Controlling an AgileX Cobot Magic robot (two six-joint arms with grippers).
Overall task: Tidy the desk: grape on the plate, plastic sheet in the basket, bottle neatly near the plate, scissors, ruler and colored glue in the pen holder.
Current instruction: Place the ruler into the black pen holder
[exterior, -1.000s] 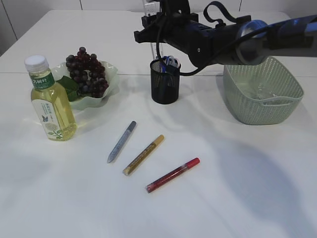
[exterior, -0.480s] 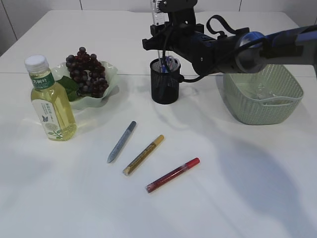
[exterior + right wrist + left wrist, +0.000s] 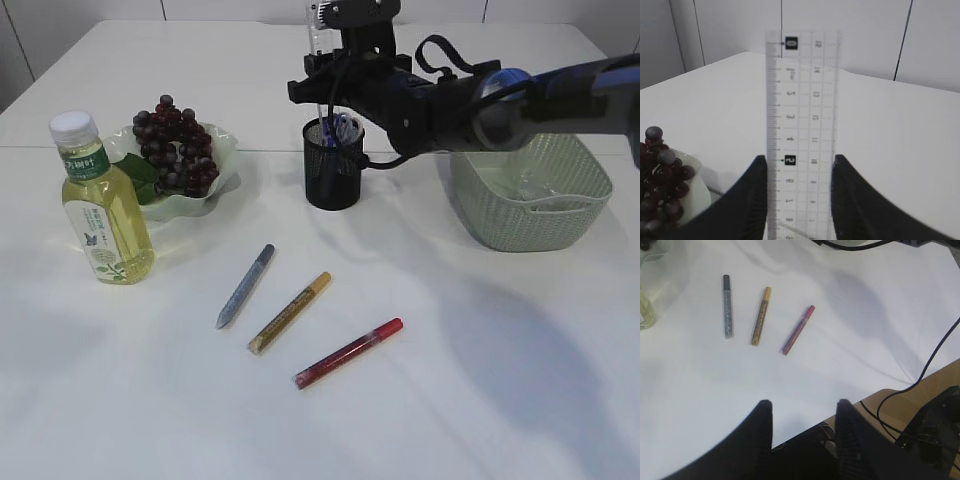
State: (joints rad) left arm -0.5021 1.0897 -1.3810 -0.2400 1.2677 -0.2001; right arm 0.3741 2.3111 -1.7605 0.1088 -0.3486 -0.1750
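3 glue pens (image 3: 290, 312) lie on the bench in front of the pen holder (image 3: 333, 165). Having swung upright over the holder, the ruler (image 3: 801, 135) is pinched by the right end effector (image 3: 797, 200), ready to drop; the left end effector (image 3: 801, 412) hangs spread, empty.

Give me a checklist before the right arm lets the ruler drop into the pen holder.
1. Ruler gripped between the right gripper's fingers: ok.
2. Ruler upright: ok.
3. Ruler over the pen holder: ok; lower end hidden, depth cannot tell.
4. Room left in the holder beside the scissors: cannot tell.
5. Left gripper open, empty, clear of the holder: ok.
6. Three glue pens in the holder: not ok, lying on the table.
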